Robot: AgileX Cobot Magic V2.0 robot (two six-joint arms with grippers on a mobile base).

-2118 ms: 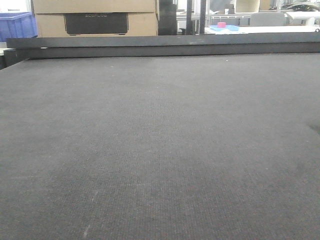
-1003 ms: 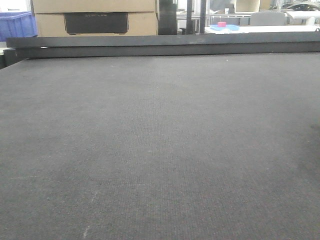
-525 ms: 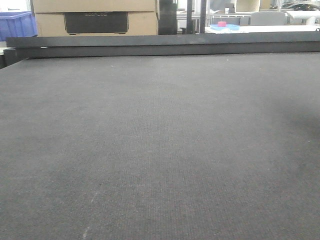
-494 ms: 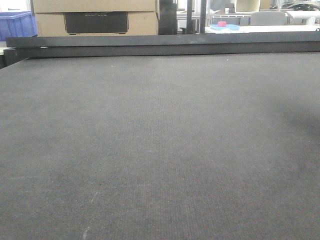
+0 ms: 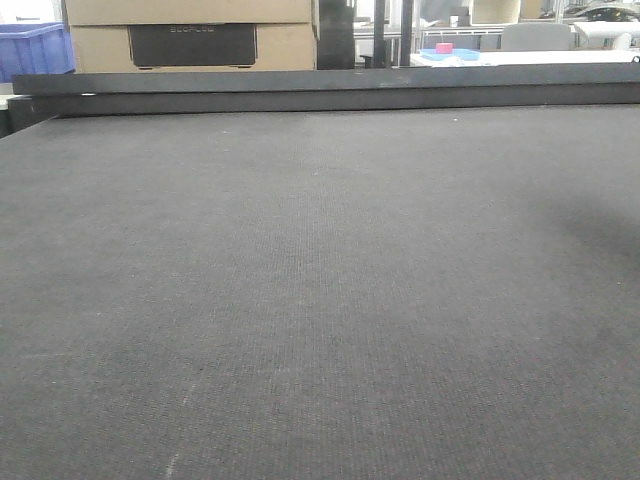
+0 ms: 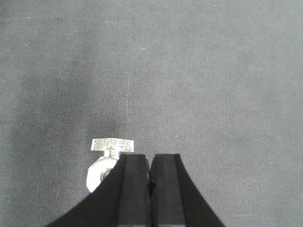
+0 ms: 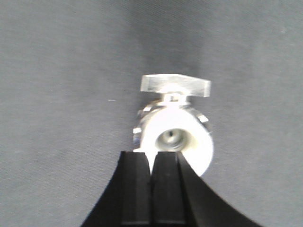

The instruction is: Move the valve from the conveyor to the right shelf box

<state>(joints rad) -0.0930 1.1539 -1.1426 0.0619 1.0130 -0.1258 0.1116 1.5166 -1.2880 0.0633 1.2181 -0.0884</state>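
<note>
The conveyor (image 5: 320,280) is a wide dark grey woven belt with a black bar (image 5: 330,95) along its far edge; no valve or gripper shows in the front view. In the left wrist view a silver valve (image 6: 100,172) with a flat handle lies on the belt (image 6: 189,71), just left of my left gripper (image 6: 150,158), whose black fingers are shut together with nothing between them. In the right wrist view a silver valve (image 7: 175,135) with a white round end faces me, just beyond the tips of my right gripper (image 7: 152,156), which is shut. The right shelf box is out of view.
Beyond the belt's far bar stand cardboard boxes (image 5: 190,35) and a blue crate (image 5: 35,50) at the left. A pink object (image 5: 444,48) sits on a white table at the back right.
The front view is almost the same throughout. Only a faint shadow at the belt's right edge has spread a little.
</note>
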